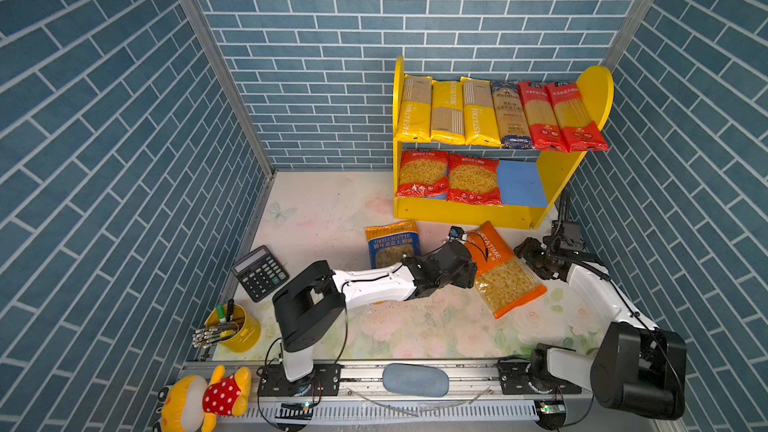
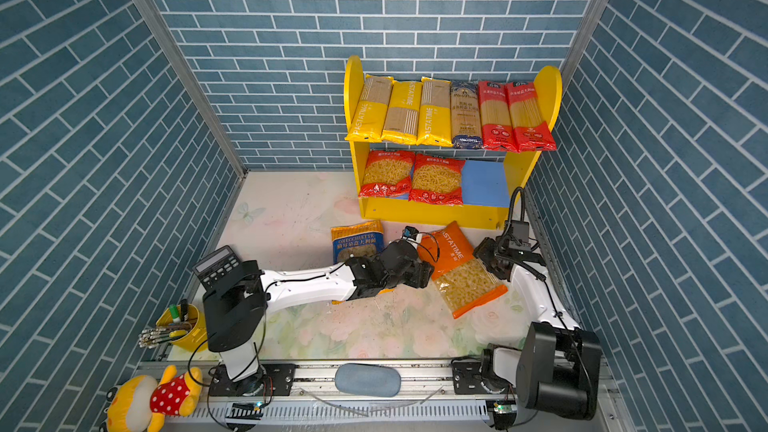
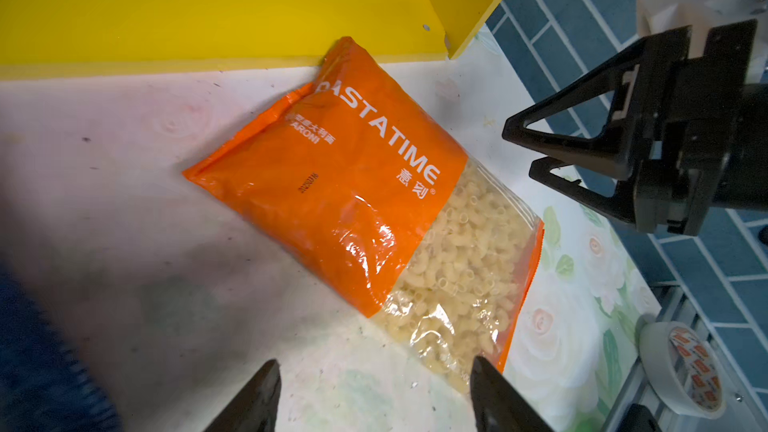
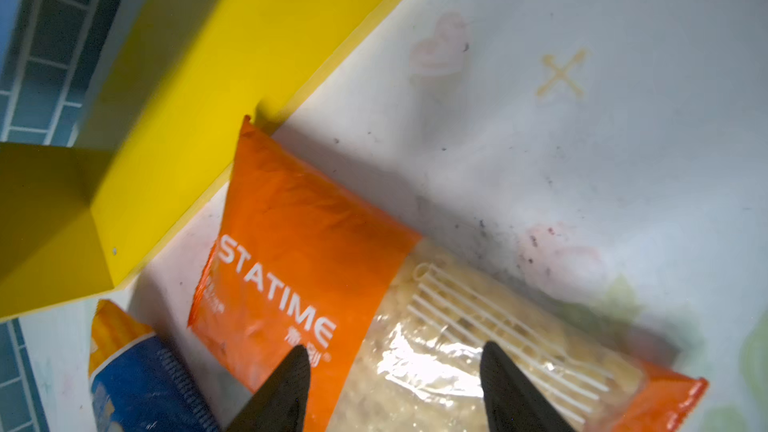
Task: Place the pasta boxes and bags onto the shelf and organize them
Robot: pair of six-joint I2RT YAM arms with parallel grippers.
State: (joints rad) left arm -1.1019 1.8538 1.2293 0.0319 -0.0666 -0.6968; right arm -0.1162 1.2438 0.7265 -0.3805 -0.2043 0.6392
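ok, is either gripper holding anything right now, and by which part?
Nothing is held. Left gripper and right gripper both stand open near the orange plastic PASTATIME macaroni bag, which lies loose on the table.

top views: set high at the front, aimed down toward the shelf point(image 1: 457, 214); whole table point(image 1: 324, 209) shared | left wrist: held low, aimed at the orange bag point(image 3: 332, 184) | right wrist: held close above it; bag and shelf base shared by both

Eight packs point(image 1: 447, 112) on shelf point(image 1: 461, 214), two bags point(image 1: 505, 276) lying nearby
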